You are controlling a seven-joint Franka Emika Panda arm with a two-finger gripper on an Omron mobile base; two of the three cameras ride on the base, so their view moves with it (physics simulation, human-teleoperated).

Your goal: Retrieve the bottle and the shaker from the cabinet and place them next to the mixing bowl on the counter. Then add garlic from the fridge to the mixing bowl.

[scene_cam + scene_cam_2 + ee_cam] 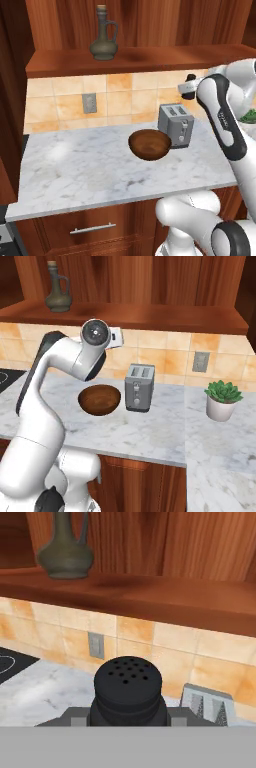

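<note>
Black shaker (128, 689) clamped in gripper (128, 714) above toaster (210, 704)

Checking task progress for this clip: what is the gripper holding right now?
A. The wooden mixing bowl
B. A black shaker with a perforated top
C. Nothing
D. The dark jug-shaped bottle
B: in the hand view the black shaker sits clamped between the gripper's fingers, while the bottle stands on the wooden shelf.

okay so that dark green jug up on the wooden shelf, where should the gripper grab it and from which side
Probably the slim neck of the jug, just below the stopper, coming from the front. It stands upright, its belly looks too wide, and the handle sits to one side, so close the fingers clear of it.
</note>
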